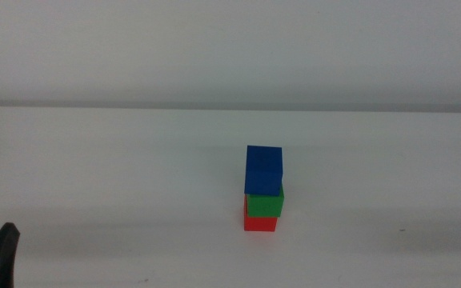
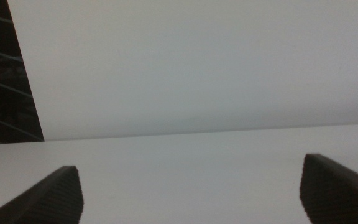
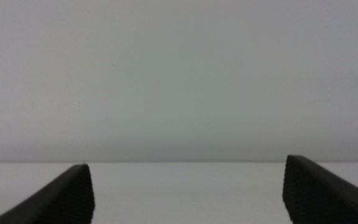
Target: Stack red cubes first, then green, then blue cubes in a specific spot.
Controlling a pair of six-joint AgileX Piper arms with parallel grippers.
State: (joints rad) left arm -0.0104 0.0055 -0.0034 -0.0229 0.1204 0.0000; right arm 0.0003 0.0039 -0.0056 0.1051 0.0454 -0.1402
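The red cube [image 1: 260,223], the green cube [image 1: 265,205] on it and the blue cube [image 1: 263,169] on top all look solid with plain matt faces; beneath the red cube the white table [image 1: 94,176] is smooth, faintly sheened

Only one thing stands on the white desk [image 1: 94,160]: a stack w/ the red cube [image 1: 260,223] at the bottom, green cube [image 1: 265,205] in the middle, blue cube [image 1: 263,170] on top, sitting a bit crooked. Lots of free room all around it. Left end effector [image 1: 0,258] waits by the bottom left corner, well apart from the stack.
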